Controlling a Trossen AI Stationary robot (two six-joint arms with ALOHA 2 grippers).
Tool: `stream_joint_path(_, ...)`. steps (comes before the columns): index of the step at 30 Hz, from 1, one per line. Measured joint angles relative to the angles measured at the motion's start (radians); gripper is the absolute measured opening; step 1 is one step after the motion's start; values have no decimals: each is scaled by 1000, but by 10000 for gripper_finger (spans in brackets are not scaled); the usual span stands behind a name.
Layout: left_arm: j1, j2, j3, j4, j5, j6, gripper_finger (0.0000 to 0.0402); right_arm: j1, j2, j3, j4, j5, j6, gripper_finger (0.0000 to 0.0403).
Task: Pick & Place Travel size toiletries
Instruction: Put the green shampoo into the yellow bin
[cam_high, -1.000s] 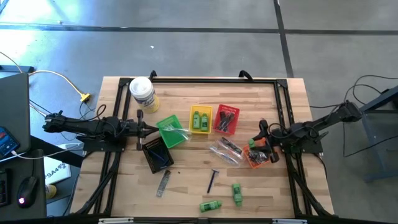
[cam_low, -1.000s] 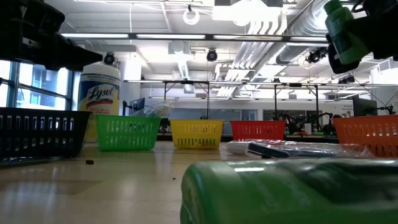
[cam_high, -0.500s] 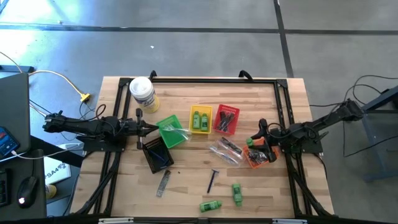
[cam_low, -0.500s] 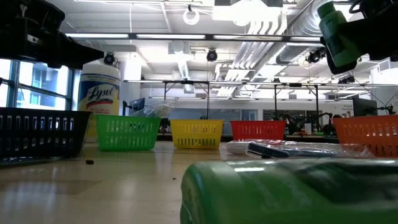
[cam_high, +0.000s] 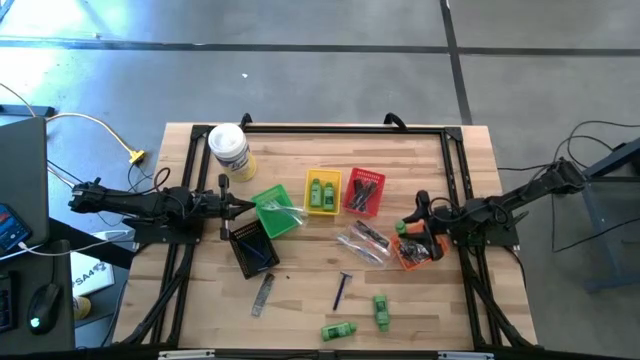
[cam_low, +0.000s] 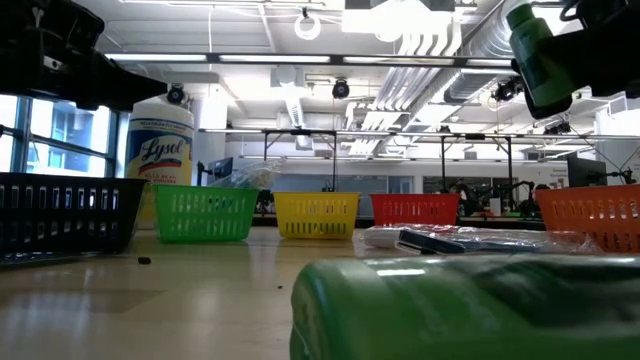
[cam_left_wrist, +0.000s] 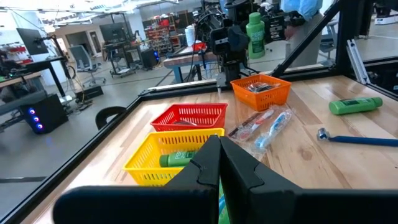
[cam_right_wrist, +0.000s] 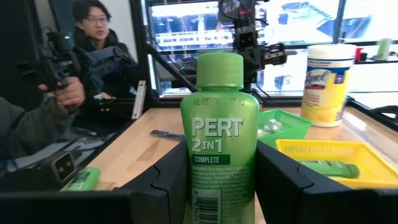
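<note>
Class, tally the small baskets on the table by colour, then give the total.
Green basket: 1
Yellow basket: 1
Red basket: 1
Orange basket: 1
Black basket: 1
Total: 5

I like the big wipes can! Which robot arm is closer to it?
Left. Its fingers sit just in front of the white canister with yellow label; the right fingers are far across the table.

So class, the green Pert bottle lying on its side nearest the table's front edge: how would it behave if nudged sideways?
The green bottle looks round-bodied and lies flat on bare wood, so it would probably roll. Being small plastic, it is likely light and easily sent skidding. Its cap end seems narrower, so it may curve as it rolls.
</note>
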Motion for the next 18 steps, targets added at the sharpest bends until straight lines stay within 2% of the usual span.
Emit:
stream_joint_path(10, 0, 0, 0, 1, 0, -2, 0, 0, 31, 0, 32, 124, 26, 142)
stream_joint_path(18, 0, 0, 0, 6, 0, -2, 0, 0, 83, 0, 98, 134, 26, 142)
